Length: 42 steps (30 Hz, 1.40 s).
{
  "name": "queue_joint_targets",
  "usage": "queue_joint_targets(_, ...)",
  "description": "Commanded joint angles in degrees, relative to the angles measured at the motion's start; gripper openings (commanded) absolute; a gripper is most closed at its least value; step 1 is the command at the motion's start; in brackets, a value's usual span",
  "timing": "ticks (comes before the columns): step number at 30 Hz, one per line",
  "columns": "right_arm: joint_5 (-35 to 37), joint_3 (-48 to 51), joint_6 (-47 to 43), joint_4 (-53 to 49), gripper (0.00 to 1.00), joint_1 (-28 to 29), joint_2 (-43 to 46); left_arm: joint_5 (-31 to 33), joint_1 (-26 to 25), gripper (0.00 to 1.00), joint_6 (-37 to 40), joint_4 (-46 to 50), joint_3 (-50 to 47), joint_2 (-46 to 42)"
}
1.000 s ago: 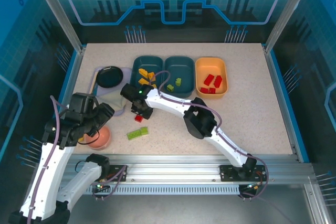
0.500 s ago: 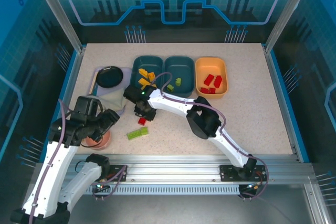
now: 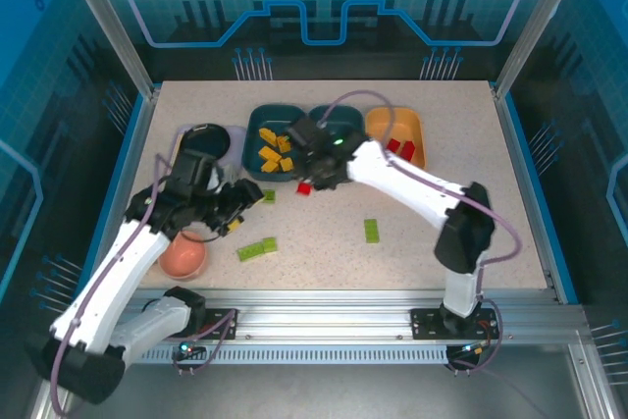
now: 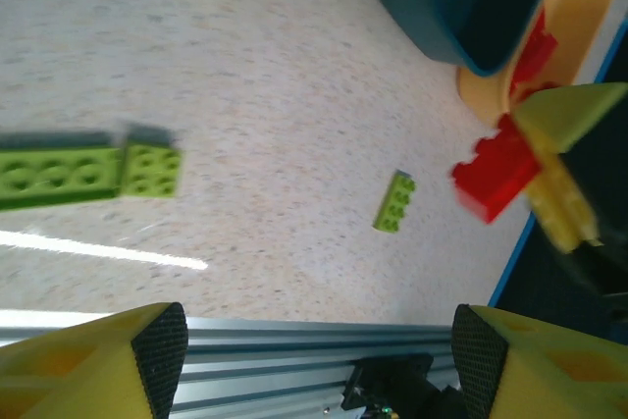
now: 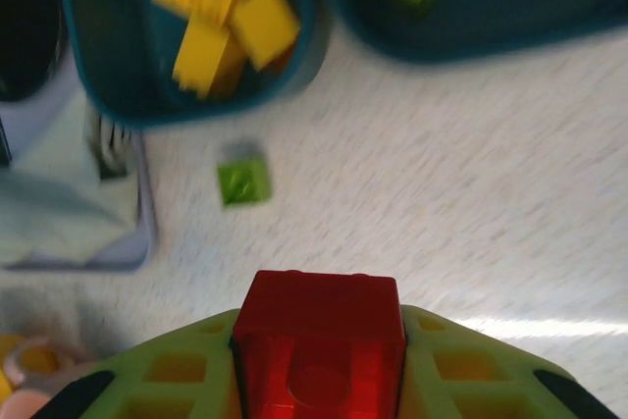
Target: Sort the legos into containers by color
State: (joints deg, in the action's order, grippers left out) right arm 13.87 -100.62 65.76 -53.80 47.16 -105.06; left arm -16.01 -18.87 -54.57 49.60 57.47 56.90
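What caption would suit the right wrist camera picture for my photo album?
Right gripper holds a red brick above the table, near a teal tray of yellow bricks.

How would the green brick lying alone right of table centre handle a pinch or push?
The green brick looks like rigid moulded plastic, so it should keep shape when pinched. It lies flat on the table, so a push would likely slide it, not roll it.

glossy plastic legos (image 5: 319, 337), speckled matt table (image 3: 491, 203)
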Motion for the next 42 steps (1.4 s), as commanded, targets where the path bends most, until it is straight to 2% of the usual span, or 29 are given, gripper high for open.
queue_joint_targets(1,3.55,5.54,-11.21,1.59,0.19,-8.32,4.04,-1.04,-4.51,0.75,-0.70,-10.24,5.89,6.66)
queue_joint_targets(7,-3.34,5.20,-22.49,6.77,0.20,-24.66,1.33,-0.17,-9.27,0.75,-1.00,-16.75,16.08,21.41)
queue_joint_targets(13,-7.90,-4.83,-24.97,7.45,0.20,-33.41,-11.42,0.30,-10.52,0.75,0.71,-17.40,26.62,32.99)
queue_joint_targets(22,-11.30,-25.61,-25.47,1.08,0.23,-36.57,-31.76,1.28,-12.88,0.75,2.01,-14.84,38.65,43.81)
queue_joint_targets(26,-11.50,-30.63,-24.69,-1.69,0.28,-37.13,-36.47,2.41,-14.53,0.75,2.78,-12.17,41.21,46.45)
queue_joint_targets(28,-11.85,-32.37,-24.56,-2.95,0.34,-37.26,-37.74,2.90,-15.27,0.74,2.80,-10.84,41.75,47.41)
queue_joint_targets(35,-11.96,-32.37,-25.05,-4.33,0.62,-37.36,-34.50,4.70,-16.89,0.75,2.42,-8.02,41.34,47.30)
queue_joint_targets(42,-11.03,-26.05,-27.10,-3.48,0.65,-36.39,-21.38,8.08,-17.15,0.75,1.91,-3.06,37.84,42.28)
